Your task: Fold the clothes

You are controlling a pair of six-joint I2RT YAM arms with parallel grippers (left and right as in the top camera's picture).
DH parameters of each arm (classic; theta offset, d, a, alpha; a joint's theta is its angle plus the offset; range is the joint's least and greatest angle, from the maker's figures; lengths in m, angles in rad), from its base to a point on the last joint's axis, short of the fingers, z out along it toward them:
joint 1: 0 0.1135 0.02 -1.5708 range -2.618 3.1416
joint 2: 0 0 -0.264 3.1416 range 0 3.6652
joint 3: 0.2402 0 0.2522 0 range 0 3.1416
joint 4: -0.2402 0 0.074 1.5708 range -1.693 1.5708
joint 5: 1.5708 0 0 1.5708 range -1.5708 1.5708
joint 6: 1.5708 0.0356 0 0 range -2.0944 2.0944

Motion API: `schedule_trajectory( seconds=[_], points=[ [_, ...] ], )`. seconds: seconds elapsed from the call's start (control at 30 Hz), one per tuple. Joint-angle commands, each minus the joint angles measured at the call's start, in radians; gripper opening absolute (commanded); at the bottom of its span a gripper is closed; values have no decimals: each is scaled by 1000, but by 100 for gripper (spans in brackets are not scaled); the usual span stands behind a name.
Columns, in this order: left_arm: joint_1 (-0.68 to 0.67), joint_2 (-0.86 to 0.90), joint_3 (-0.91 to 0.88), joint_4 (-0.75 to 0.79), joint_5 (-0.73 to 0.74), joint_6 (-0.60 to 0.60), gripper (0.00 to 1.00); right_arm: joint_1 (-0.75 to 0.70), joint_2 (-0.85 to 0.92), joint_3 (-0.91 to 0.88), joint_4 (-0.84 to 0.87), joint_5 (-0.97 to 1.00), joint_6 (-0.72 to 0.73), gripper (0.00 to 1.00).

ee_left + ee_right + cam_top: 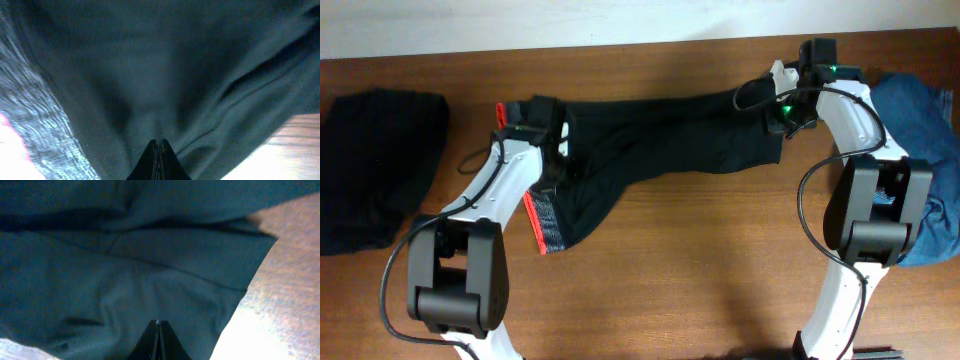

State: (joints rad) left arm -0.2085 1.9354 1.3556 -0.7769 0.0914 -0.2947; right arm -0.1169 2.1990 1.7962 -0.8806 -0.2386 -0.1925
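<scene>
A black garment (660, 135) with a red and grey waistband (542, 225) lies stretched across the far half of the wooden table (700, 270). My left gripper (558, 145) sits at its left end, near the waistband. In the left wrist view the jaws (160, 143) are shut, empty above black cloth (165, 75), with the grey band (30, 125) at the left. My right gripper (776, 118) sits at the garment's right end. In the right wrist view its jaws (158, 323) are shut and empty above the dark cloth (125, 270), close to the garment's edge.
A pile of black clothes (375, 165) lies at the left edge of the table. A blue garment (932, 130) lies at the right edge, behind my right arm. Bare wood shows in front of the black garment.
</scene>
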Motion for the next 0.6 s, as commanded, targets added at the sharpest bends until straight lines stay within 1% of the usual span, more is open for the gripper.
schedule_trajectory(
  seconds=[0.0, 0.1, 0.27, 0.43, 0.57],
  points=[
    [2, -4, -57, 29, -13, -35, 4, 0, 5, -21, 17, -20, -19, 4],
    [2, -4, -97, 60, -13, -35, 7, 0, 13, -27, 22, -20, -21, 4],
    [2, -4, -132, 64, -18, -35, 12, 0, 15, -29, 9, -19, -21, 4],
    [2, -4, -148, 35, -84, -35, 14, 0, 15, -43, -9, -9, -21, 4],
    [2, -4, -151, -1, -115, -35, 14, 0, 15, -87, 43, -11, -21, 4]
  ],
)
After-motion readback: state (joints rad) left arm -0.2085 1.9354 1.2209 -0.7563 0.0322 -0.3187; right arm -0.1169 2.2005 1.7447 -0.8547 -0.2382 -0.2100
